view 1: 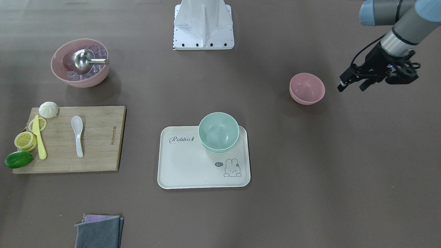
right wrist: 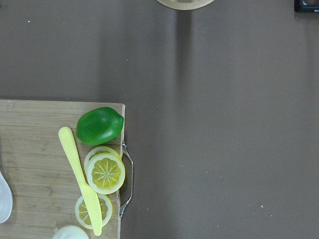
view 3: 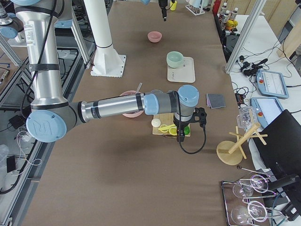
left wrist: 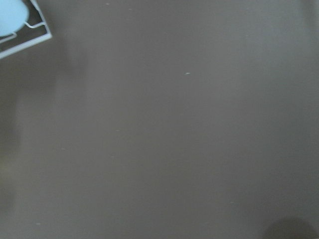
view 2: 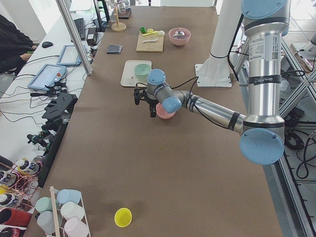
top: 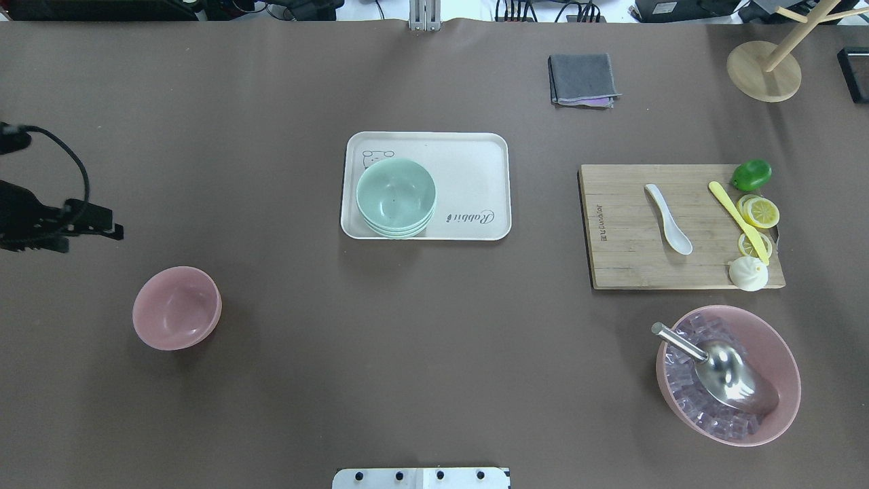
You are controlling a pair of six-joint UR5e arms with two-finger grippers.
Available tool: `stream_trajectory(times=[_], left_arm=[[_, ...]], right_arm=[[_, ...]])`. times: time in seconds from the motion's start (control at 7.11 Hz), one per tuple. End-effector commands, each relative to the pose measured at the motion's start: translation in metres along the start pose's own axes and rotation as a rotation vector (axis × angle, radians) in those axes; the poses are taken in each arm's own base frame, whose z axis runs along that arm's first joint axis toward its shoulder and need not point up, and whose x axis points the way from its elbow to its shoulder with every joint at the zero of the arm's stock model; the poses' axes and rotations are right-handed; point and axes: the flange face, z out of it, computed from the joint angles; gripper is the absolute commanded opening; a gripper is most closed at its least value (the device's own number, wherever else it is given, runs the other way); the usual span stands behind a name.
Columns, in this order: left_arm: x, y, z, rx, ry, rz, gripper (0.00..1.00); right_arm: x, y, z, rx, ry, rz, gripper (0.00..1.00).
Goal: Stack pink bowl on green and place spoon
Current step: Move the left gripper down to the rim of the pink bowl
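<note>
The small pink bowl (view 1: 307, 88) stands upright on the bare table, also in the overhead view (top: 176, 308). The stacked green bowls (view 1: 218, 132) sit on a corner of the white rabbit tray (view 1: 179, 172). The white spoon (view 1: 78, 135) lies on the wooden cutting board (view 1: 100, 151). My left gripper (view 1: 351, 89) is open and empty, hovering beside the pink bowl, apart from it; it also shows in the overhead view (top: 115, 225). My right gripper (view 3: 181, 133) hangs above the cutting board's lemon end; it is open.
A large pink bowl (view 1: 80, 63) holds ice cubes and a metal scoop. A lime (right wrist: 99, 125), lemon slices (right wrist: 105, 172), a yellow knife (right wrist: 79, 174) and a bun (view 1: 48, 109) lie on the board. A grey cloth (view 1: 99, 230) lies near the far edge.
</note>
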Motion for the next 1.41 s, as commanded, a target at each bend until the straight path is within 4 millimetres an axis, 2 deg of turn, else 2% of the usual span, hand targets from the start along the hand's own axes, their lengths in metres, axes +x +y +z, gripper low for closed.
stream_trajectory(times=[0.0,0.28,0.56,0.7,0.98,1.12,1.27], left_arm=[[0.016,0.048,0.051,-0.040,-0.025,0.006,0.98],[0.009,0.061,0.060,-0.071,-0.044,0.011,0.98],[0.002,0.062,0.070,-0.082,-0.063,0.004,0.95],[-0.004,0.062,0.076,-0.087,-0.076,-0.002,0.83],[0.000,0.063,0.077,-0.091,-0.071,0.002,0.44],[0.000,0.063,0.076,-0.092,-0.069,0.003,0.19],[0.000,0.064,0.076,-0.099,-0.067,0.002,0.00]], right_arm=[[-0.003,0.000,0.003,-0.008,-0.017,-0.001,1.00],[-0.004,0.000,0.003,-0.010,-0.017,0.001,1.00],[-0.006,0.000,0.005,-0.010,-0.017,0.006,1.00],[-0.008,0.000,0.007,-0.013,-0.021,0.005,1.00],[-0.009,0.000,0.008,-0.013,-0.021,0.003,1.00],[-0.010,0.000,0.008,-0.014,-0.021,0.002,1.00],[-0.010,0.000,0.009,-0.015,-0.021,0.001,1.00]])
